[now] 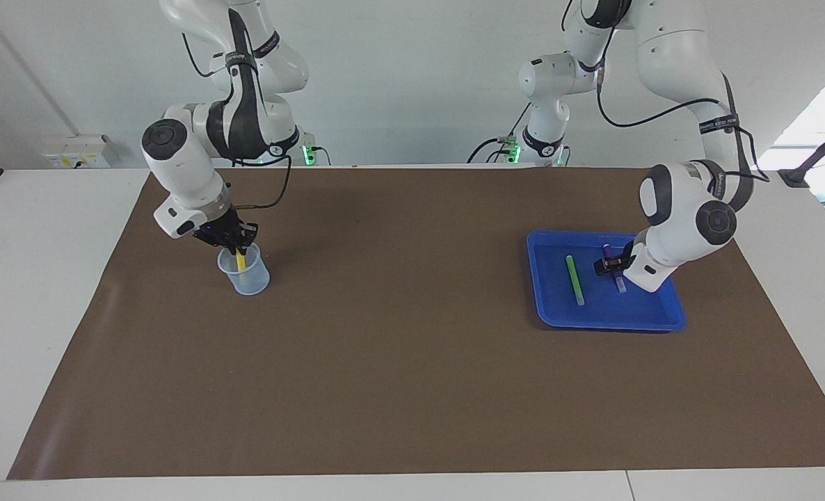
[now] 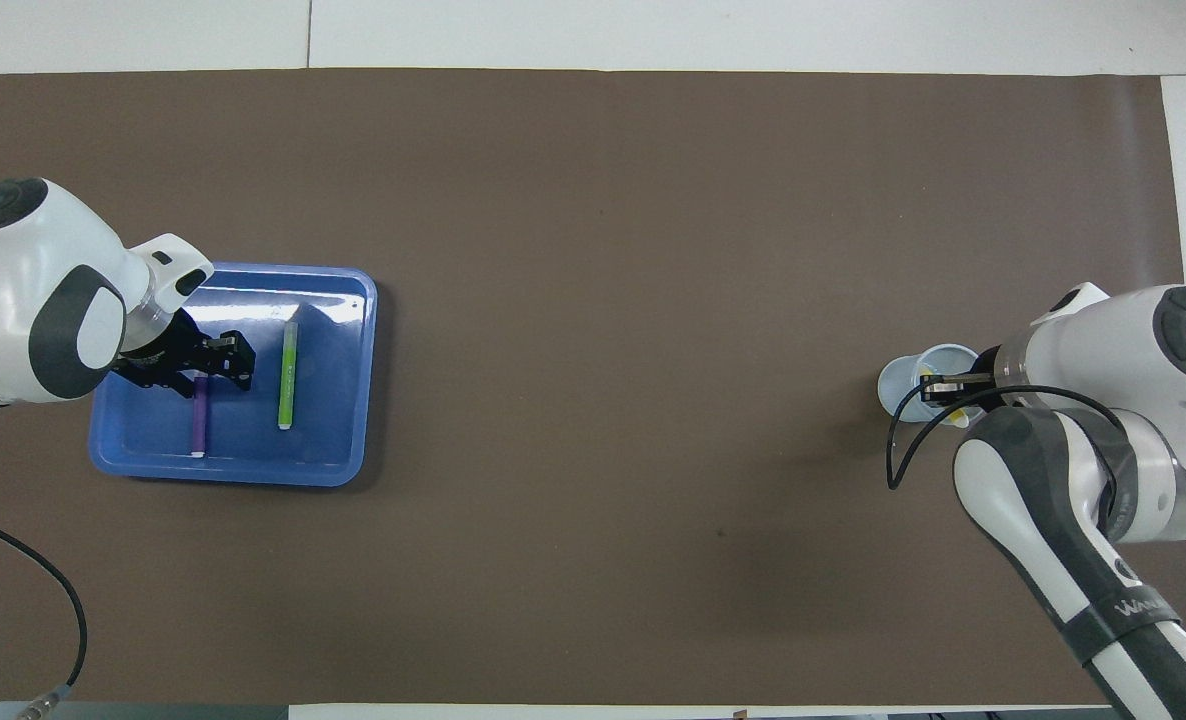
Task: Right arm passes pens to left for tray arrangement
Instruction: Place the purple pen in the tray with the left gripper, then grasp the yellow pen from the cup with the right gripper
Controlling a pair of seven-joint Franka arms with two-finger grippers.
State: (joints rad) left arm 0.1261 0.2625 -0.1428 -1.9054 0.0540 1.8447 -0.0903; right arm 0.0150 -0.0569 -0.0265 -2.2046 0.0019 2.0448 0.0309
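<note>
At the right arm's end of the counter (image 1: 412,390), right tool (image 1: 235,243) is clamped on yellow pen (image 1: 241,261) standing in cup (image 1: 245,275), prob. to lift it out. Left tool (image 1: 611,265), jaws apart, sits over purple pen (image 1: 619,281) in tray (image 1: 663,321); green pen (image 1: 575,280) lies beside it.

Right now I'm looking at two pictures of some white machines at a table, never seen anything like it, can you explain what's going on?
They are two robot arms at a table with a brown mat. One picture faces them; the other looks down from above their end. The right gripper is shut on a yellow pen standing in a small cup. The left gripper is low over a blue tray, at a purple pen lying there. It isn't holding that pen. A green pen lies beside the purple one.
</note>
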